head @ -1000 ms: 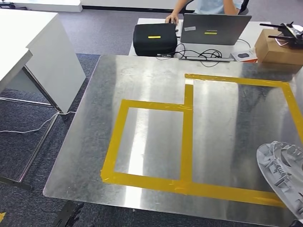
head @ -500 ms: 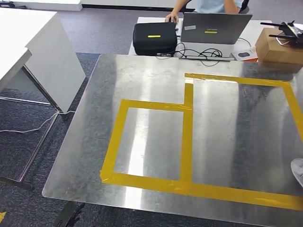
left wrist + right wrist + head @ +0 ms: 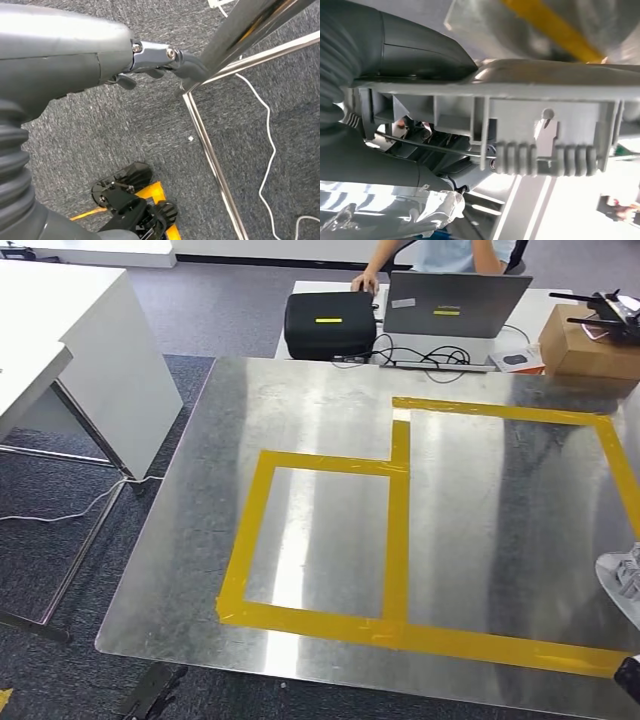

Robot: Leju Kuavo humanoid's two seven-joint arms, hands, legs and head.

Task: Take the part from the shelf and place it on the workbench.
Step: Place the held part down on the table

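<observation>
Grey ribbed plastic part [image 3: 623,578] at the right edge above the shiny metal worktop [image 3: 324,540] with yellow tape outlines, gripped by right hand [image 3: 414,115]. Left hand [image 3: 166,60] hanging over grey carpet, fingers loosely apart, holding nothing.

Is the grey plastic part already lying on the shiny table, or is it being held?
Held. The right hand grips the grey part; whether it touches the workbench cannot be told.
</observation>
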